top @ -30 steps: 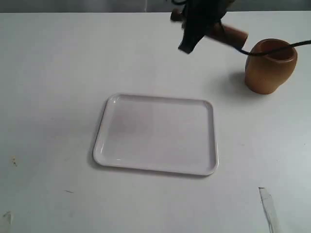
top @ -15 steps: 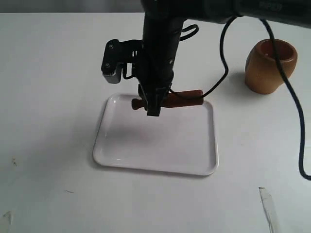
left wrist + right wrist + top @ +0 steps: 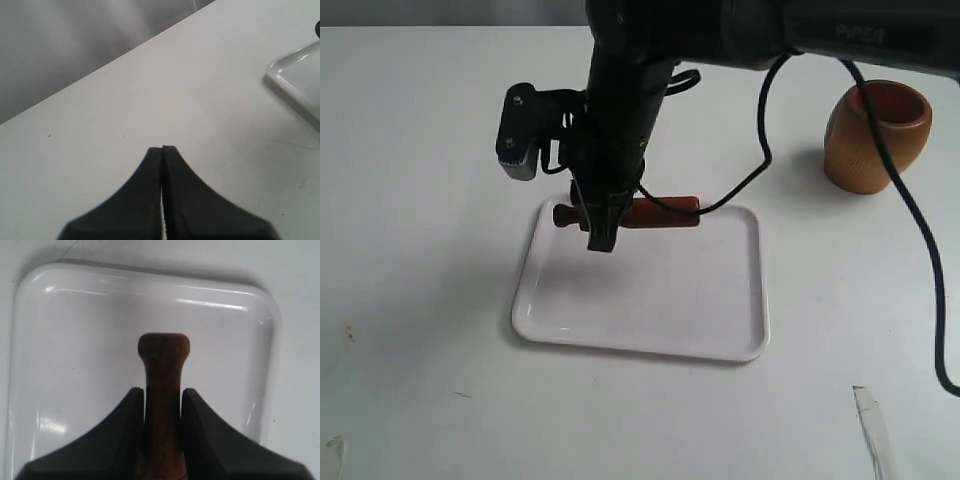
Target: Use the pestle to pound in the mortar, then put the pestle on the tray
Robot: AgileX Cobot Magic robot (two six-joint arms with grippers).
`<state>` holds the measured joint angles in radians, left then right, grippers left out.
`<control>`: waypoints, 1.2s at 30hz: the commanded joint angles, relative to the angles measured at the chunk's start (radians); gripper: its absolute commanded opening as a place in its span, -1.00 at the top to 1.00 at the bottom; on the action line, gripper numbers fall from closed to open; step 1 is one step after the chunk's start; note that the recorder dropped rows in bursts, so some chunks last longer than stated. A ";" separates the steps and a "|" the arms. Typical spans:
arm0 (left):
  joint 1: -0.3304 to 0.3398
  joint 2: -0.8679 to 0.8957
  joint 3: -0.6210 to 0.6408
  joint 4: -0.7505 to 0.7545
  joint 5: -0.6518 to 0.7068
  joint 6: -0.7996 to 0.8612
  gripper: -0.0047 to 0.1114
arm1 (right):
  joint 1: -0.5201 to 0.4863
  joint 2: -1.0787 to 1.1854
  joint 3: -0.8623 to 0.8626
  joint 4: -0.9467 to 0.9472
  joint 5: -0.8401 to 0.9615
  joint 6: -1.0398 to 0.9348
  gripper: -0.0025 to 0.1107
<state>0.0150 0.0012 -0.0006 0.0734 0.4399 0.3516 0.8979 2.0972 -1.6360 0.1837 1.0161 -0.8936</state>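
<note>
My right gripper (image 3: pixel 603 222) (image 3: pixel 163 392) is shut on the dark reddish-brown pestle (image 3: pixel 660 211) (image 3: pixel 162 385), holding it level just above the far part of the white tray (image 3: pixel 720 345) (image 3: pixel 40 295). The pestle's small knob points to the left in the exterior view and its thick end to the right. The pestle does not touch the tray. The light-brown mortar (image 3: pixel 875 135) stands upright at the back right, apart from the arm. My left gripper (image 3: pixel 162 148) is shut with nothing in it, over bare table well away from the tray.
The right arm's black cable (image 3: pixel 900 190) loops past the mortar to the right edge. A pale strip (image 3: pixel 872 425) lies on the table at the front right. The white table (image 3: pixel 420 250) stretches round the tray.
The right arm has swung from beside the mortar to over the tray with the pestle, then shifted a little left in the last half second. The mortar and tray have not moved.
</note>
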 commanded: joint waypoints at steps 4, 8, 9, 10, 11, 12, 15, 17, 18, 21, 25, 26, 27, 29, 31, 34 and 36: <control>-0.008 -0.001 0.001 -0.007 -0.003 -0.008 0.92 | -0.001 -0.008 0.153 0.011 -0.204 -0.011 0.81; -0.008 -0.001 0.001 -0.007 -0.003 -0.008 0.92 | -0.001 -0.008 0.153 0.011 -0.148 -0.004 0.39; -0.008 -0.001 0.001 -0.007 -0.003 -0.008 0.92 | -0.001 -0.008 0.153 0.008 -0.145 0.019 0.21; -0.008 -0.001 0.001 -0.007 -0.003 -0.008 0.92 | -0.001 -0.008 0.153 -0.020 -0.134 0.057 0.03; -0.008 -0.001 0.001 -0.007 -0.003 -0.008 0.92 | -0.001 -0.008 0.153 -0.048 -0.125 0.080 -0.09; -0.008 -0.001 0.001 -0.007 -0.003 -0.008 0.92 | -0.001 -0.010 0.153 -0.101 -0.123 0.116 -0.19; -0.008 -0.001 0.001 -0.007 -0.003 -0.008 0.92 | -0.001 -0.059 0.151 -0.153 -0.203 0.211 0.06; -0.008 -0.001 0.001 -0.007 -0.003 -0.008 0.92 | -0.001 -0.140 0.151 -0.151 -0.307 0.264 0.40; -0.008 -0.001 0.001 -0.007 -0.003 -0.008 0.92 | -0.001 -0.188 0.151 -0.155 -0.367 0.296 0.56; -0.008 -0.001 0.001 -0.007 -0.003 -0.008 0.92 | -0.003 -0.267 0.151 -0.169 -0.457 0.396 0.80; -0.008 -0.001 0.001 -0.007 -0.003 -0.008 0.92 | -0.005 -0.335 0.158 -0.288 -0.545 0.570 0.96; -0.008 -0.001 0.001 -0.007 -0.003 -0.008 0.92 | -0.005 -0.354 0.171 -0.328 -0.577 0.615 0.96; -0.008 -0.001 0.001 -0.007 -0.003 -0.008 0.92 | -0.005 -0.375 0.190 -0.366 -0.621 0.661 0.96; -0.008 -0.001 0.001 -0.007 -0.003 -0.008 0.92 | -0.005 -0.416 0.241 -0.420 -0.686 0.724 0.96; -0.008 -0.001 0.001 -0.007 -0.003 -0.008 0.92 | -0.005 -0.469 0.298 -0.438 -0.749 0.730 0.96; -0.008 -0.001 0.001 -0.007 -0.003 -0.008 0.92 | -0.005 -0.563 0.411 -0.438 -0.857 0.741 0.96; -0.008 -0.001 0.001 -0.007 -0.003 -0.008 0.92 | -0.005 -0.666 0.536 -0.436 -0.990 0.760 0.96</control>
<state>0.0150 0.0012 -0.0006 0.0734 0.4399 0.3516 0.8962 1.5222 -1.1989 -0.2394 0.1571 -0.1568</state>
